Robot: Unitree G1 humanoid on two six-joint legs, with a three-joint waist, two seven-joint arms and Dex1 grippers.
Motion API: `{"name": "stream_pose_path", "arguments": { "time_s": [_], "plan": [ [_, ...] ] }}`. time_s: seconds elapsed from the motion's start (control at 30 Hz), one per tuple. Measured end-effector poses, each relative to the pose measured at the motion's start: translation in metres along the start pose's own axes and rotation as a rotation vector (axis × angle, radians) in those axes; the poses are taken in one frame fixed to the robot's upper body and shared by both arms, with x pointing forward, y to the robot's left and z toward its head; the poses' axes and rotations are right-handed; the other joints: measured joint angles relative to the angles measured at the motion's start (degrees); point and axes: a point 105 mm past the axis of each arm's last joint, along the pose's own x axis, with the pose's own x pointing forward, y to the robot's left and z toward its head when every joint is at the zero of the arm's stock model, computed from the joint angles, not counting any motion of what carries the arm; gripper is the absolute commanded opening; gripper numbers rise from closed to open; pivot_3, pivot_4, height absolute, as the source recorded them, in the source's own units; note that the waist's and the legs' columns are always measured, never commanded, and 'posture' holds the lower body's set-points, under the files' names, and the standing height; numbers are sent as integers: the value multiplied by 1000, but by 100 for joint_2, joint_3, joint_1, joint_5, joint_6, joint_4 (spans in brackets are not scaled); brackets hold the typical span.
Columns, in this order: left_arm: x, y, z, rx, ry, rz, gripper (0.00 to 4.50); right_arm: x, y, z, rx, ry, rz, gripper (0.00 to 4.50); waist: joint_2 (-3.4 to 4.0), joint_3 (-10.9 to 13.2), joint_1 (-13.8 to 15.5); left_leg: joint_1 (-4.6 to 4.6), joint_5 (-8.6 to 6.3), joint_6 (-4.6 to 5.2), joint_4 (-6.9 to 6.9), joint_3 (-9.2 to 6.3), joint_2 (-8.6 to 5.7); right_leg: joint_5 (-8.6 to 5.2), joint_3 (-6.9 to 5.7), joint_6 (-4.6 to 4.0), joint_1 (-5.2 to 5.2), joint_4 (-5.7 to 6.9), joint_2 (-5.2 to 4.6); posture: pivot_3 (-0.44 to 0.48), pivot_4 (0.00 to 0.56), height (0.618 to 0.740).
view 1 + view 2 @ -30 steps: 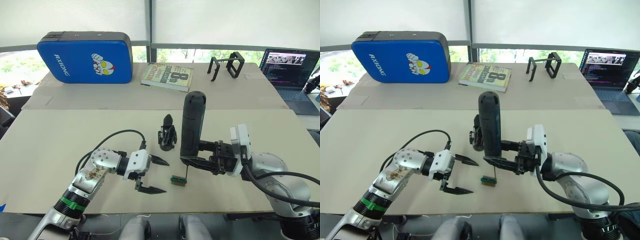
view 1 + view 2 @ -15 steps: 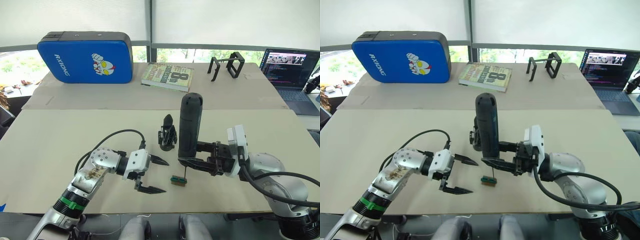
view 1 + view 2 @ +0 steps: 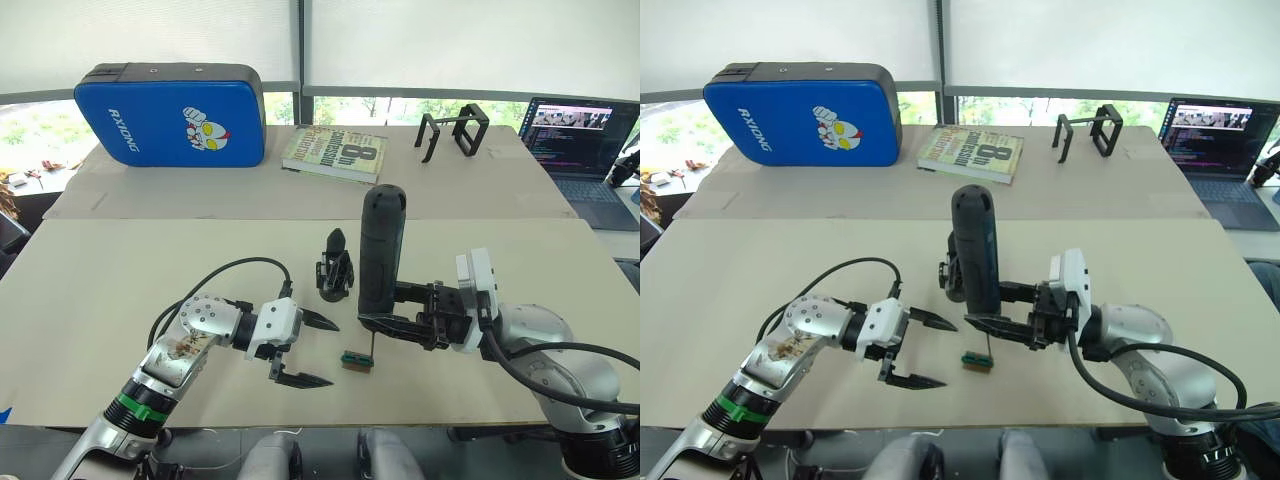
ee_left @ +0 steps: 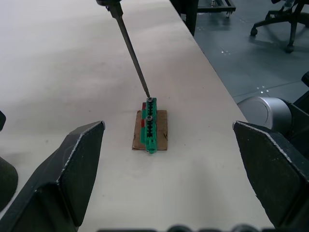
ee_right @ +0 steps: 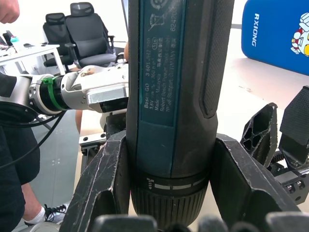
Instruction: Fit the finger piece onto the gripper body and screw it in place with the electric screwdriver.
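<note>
My right gripper (image 3: 386,312) is shut on the electric screwdriver (image 3: 378,255), a dark cylinder held upright at mid-table. Its thin bit (image 4: 133,58) reaches down to a small green block (image 3: 356,360) on a cardboard scrap, and the tip rests on the block's end (image 4: 148,99). Just behind the screwdriver's left side stands the gripper body (image 3: 335,272), with a pointed black finger sticking up. In the right wrist view black wedge shapes (image 5: 260,133) rise from it, and I cannot single out the finger piece. My left gripper (image 3: 326,352) is open, left of the green block, holding nothing.
A blue pad (image 3: 170,110), a book (image 3: 335,152) and a black wire-frame stand (image 3: 452,130) sit at the table's far side. A laptop (image 3: 580,140) is at the far right. The table's front edge runs close in front of the green block.
The screwdriver's top has stayed in place, and its bit stays on the green block. The left gripper has not moved.
</note>
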Motion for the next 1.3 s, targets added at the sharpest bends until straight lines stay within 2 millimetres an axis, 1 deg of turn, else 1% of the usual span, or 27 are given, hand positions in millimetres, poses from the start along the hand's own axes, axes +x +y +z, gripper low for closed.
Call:
{"name": "stream_pose_path", "arguments": {
  "time_s": [0.4,0.9,1.03,1.3],
  "plan": [
    [0,0,5,2,2,-6,4500,1,1,-5,-5,22,-2,1911,0,0,0,1,0,0,0,0,0,0,0,0,2,-1,0,0,150,740],
    [-1,1,6,0,8,-1,4500,4,-1,0,-13,4,-6,1911,0,0,0,3,0,0,0,0,0,0,0,0,3,-1,1,0,150,740],
    [-2,5,10,16,11,2,4500,4,-2,-3,-4,3,-4,1911,0,0,2,3,0,0,0,0,-1,0,1,0,3,-1,1,0,150,740],
    [-6,6,10,18,20,12,4500,2,-3,-3,-4,11,-8,1911,0,0,1,3,0,0,0,0,-1,0,1,1,2,0,1,0,150,740]
  ]
}}
